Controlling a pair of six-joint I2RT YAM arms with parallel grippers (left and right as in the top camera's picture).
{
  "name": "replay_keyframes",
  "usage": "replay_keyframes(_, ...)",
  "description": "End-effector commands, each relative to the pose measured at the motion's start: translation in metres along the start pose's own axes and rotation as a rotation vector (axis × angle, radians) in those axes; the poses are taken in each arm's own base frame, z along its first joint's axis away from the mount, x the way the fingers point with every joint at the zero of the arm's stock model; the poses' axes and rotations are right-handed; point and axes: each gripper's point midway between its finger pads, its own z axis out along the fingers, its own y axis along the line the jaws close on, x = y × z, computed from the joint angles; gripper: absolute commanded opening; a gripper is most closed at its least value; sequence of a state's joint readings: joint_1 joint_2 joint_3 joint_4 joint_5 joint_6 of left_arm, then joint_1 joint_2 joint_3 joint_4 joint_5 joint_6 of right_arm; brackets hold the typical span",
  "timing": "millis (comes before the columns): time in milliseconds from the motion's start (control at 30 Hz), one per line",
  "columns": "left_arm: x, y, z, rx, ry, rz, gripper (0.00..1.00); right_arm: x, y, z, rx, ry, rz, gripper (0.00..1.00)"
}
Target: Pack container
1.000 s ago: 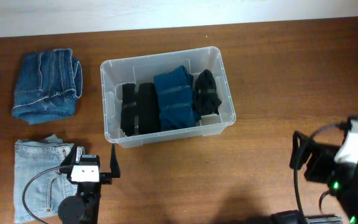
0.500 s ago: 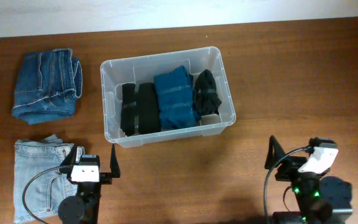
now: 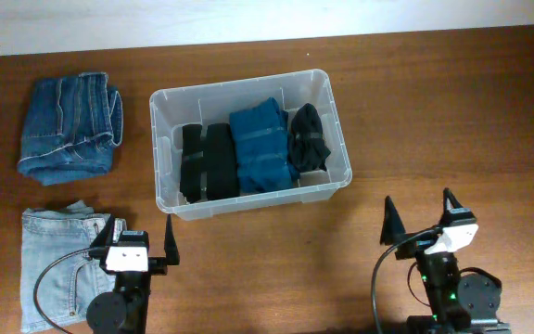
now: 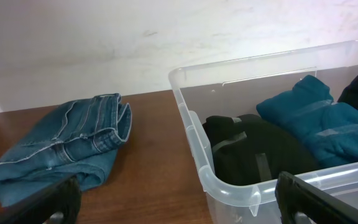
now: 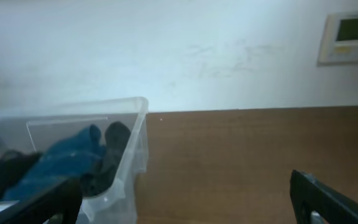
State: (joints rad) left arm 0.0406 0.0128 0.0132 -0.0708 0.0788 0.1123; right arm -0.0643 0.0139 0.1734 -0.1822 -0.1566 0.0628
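Looking down at the container (image 3: 248, 201) parked a bit left of mid-table, slightly skewed, long front wall facing both arms. Packed along the near side: two black rolls (image 3: 206, 162) at the left, a teal folded garment (image 3: 262, 148) in the middle, a black bundle (image 3: 307, 137) at the right end. Some bare floor showing inside along the far wall.

Left gripper (image 3: 138, 224) just below the front-left corner, fingers spread wide, holding nothing, close to the front wall but not touching it. Outer finger over the edge of the light jeans (image 3: 58, 269) lying at the front left of the table (image 3: 434, 102). Darker folded jeans (image 3: 70, 128) further back, left of the container, with a strip of bare wood between denim and rim.

Right gripper (image 3: 418, 209) at the right front, also spread wide and empty, well apart from the container's front-right corner. Loads of open wood on that side, out to the right edge and back to the white wall (image 3: 248, 19). From the right wrist, only the rounded end of the container (image 5: 138, 134) at the left, then plain tabletop running back to the wall.
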Motion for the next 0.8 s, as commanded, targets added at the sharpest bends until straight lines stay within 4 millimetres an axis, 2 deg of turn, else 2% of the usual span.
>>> replay_keyframes(0, 0.001, -0.002, 0.000, 0.010, -0.001, 0.009, 0.99, 0.020, 0.002, 0.004, -0.026, 0.030, -0.088, 0.99)
replay_keyframes(333, 0.001, -0.002, 0.000, 0.010, -0.001, 0.009, 0.99, 0.048, -0.001, 0.013, -0.027, 0.033, -0.100, 0.99)
replay_keyframes(467, 0.001, -0.002, 0.000, 0.010, -0.001, 0.009, 1.00, 0.048, -0.001, 0.013, -0.028, 0.030, -0.158, 0.98)
replay_keyframes(767, 0.001, -0.002, 0.000, 0.010, -0.001, 0.009, 0.99, 0.048, -0.001, 0.013, -0.028, 0.033, -0.161, 0.99)
